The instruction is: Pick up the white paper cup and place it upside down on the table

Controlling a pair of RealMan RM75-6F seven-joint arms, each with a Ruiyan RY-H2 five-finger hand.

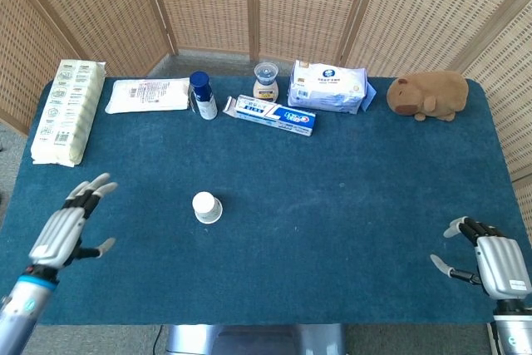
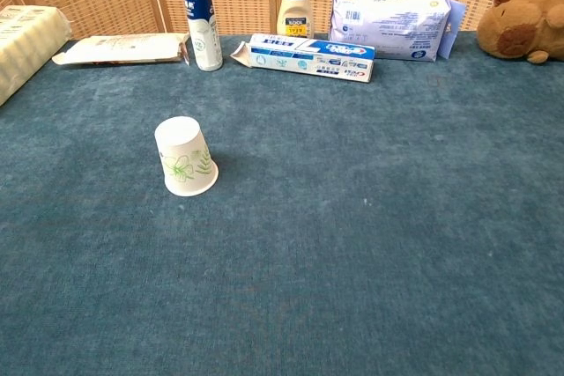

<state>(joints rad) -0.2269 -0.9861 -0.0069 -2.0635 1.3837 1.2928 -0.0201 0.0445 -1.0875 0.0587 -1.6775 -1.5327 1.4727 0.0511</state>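
Paper cup (image 2: 186,158) inverted on table (image 1: 349,214), well apart from left hand (image 1: 68,229); fingers spread, empty. Right hand (image 1: 490,259) likewise open. Risk: tipping cup if bumped.

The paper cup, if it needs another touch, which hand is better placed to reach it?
Probably the left. The paper cup stands upside down left of the table's middle, and the left hand hovers open near that side. The right hand is at the far right edge, much further away.
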